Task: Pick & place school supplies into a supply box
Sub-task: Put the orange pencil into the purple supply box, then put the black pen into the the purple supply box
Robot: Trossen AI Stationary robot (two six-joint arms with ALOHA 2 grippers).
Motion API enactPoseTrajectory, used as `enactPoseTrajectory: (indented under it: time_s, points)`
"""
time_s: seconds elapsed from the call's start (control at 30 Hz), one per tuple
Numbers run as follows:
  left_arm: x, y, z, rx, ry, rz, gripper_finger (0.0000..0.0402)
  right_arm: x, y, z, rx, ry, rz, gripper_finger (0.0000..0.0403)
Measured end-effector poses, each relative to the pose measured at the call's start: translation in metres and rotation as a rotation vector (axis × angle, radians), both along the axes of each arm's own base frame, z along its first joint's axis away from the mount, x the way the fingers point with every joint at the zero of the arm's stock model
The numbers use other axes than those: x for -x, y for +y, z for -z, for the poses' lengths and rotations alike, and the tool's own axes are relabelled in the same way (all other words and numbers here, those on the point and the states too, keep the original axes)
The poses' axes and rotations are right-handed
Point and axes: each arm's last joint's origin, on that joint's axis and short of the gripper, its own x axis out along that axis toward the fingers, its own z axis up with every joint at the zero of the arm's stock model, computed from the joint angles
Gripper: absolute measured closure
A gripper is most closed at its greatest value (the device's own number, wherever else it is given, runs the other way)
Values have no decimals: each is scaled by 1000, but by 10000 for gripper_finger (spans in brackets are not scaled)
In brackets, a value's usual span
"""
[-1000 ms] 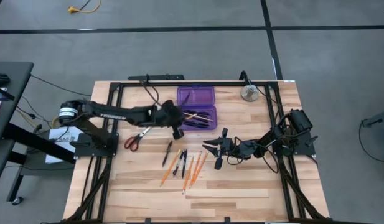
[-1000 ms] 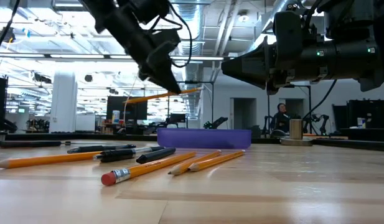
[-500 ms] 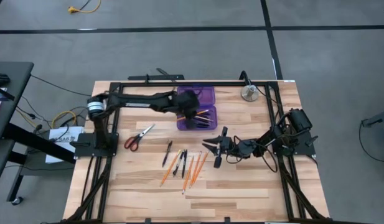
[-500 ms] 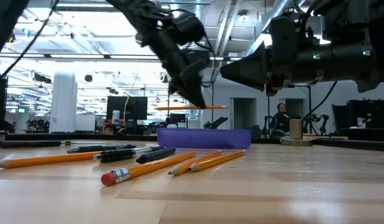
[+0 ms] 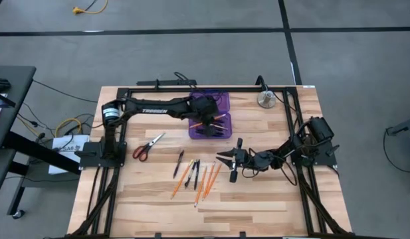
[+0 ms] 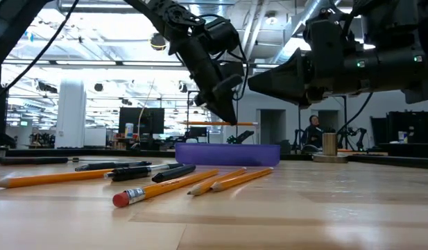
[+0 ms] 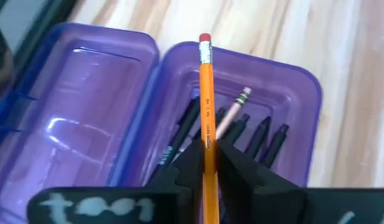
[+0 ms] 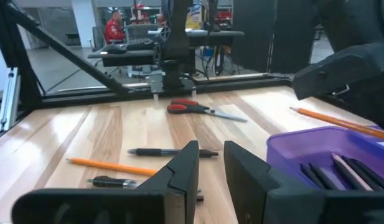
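Orange pencil (image 7: 206,106) carried in the last second from above the bare table beside the red-handled scissors (image 5: 146,146) across to the purple pencil case (image 5: 221,95), and held now above the case's nearer half, clear of its floor. Pinched about midway along its length between the fingers of the left gripper (image 7: 207,152); no gap to be seen yet between fingers and wood, so still a grip by the look of it. Left arm swung out long across the back of the table to get there.

Meaning for the task, as a judgement: transport done for this piece, only the release left. Already lying in that same half: several black pens (image 7: 260,134) and a pale pencil (image 7: 232,112). Other half of the case bare. Still out on the table near the front: a loose group of orange pencils and black pens (image 5: 198,176), plus the scissors, so a good deal left to fetch.

Long axis of the held pencil level in the low view, running roughly along the case's length with a slight slant to it. Eraser end pointed away from the left wrist, toward the right side of the table; sharpened end sticking out toward the left side.

Right gripper (image 8: 210,155) parked low over the table in front of the case, fingers narrowly apart, holding nothing
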Motion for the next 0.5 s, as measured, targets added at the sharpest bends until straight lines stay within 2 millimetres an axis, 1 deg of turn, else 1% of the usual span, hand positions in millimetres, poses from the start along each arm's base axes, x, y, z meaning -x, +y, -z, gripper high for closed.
enactPoseTrajectory:
  time_s: [0.13, 0.3, 0.4, 0.5]
  points:
    - [-2, -6, 0, -39, 12, -10, 347, 0, 0, 0, -3, -2, 1, 330]
    - [-3, -14, 0, -74, 29, 36, 318, 0, -1, 0, -7, -3, 5, 330]
    - [-2, -16, 1, -95, 64, 72, 308, 0, -1, 0, -8, -3, 6, 330]
    - [2, -16, 4, -117, 119, 56, 306, 0, -1, 0, -8, -3, 5, 330]
